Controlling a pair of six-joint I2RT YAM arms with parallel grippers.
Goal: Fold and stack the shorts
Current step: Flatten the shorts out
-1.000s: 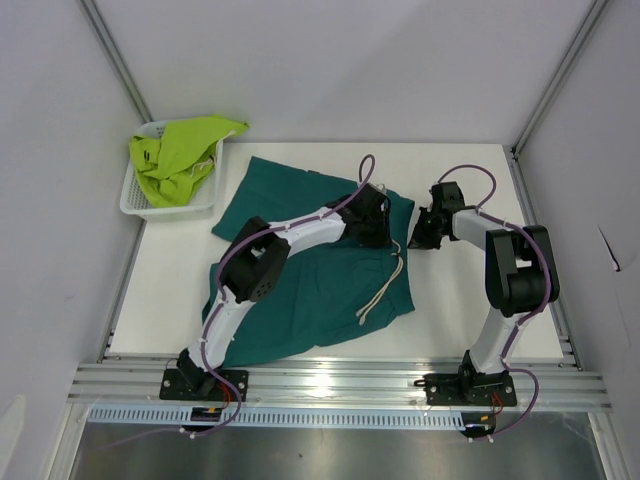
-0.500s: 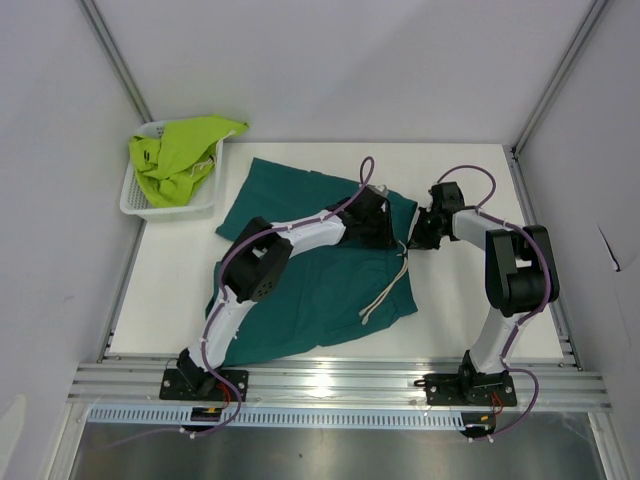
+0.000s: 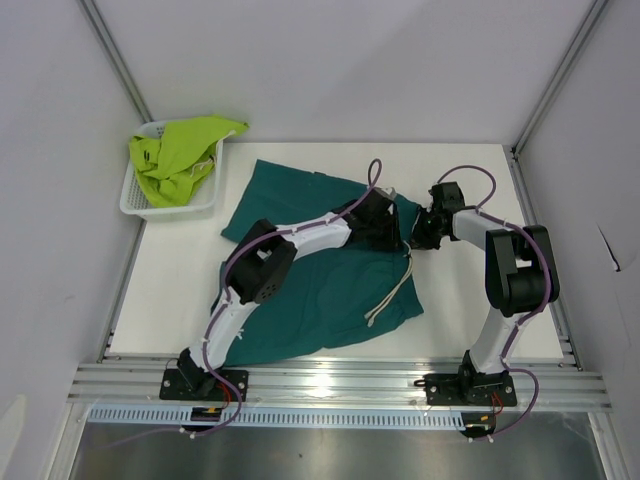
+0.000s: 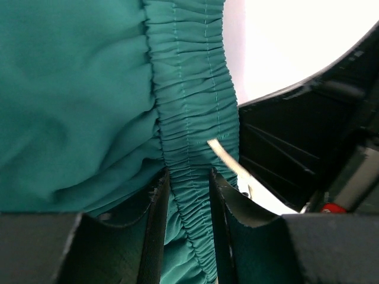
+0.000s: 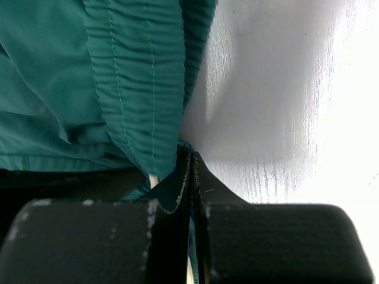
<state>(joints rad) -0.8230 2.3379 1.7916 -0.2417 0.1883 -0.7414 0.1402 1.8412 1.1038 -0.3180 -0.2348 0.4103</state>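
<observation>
1. The dark teal shorts (image 3: 330, 290) lie spread on the white surface (image 3: 170, 290). Their waistband (image 4: 189, 89) is on the right-hand side, and the pale drawstring (image 3: 392, 295) trails loose over the cloth.
2. The left arm reaches across the shorts. The left gripper (image 4: 188, 174) sits astride the gathered waistband with one finger on each side, grasping the elastic.
3. The right gripper (image 5: 189, 152) is clenched, its fingers pressed flat together. Its tips touch the edge of the same waistband, just beside the left gripper. I cannot tell whether any cloth is caught between them.
4. The lime shorts (image 3: 180, 150) are bunched in the white mesh basket (image 3: 175, 205) at the far left corner. They spill over its rim, well apart from the teal pair.
</observation>
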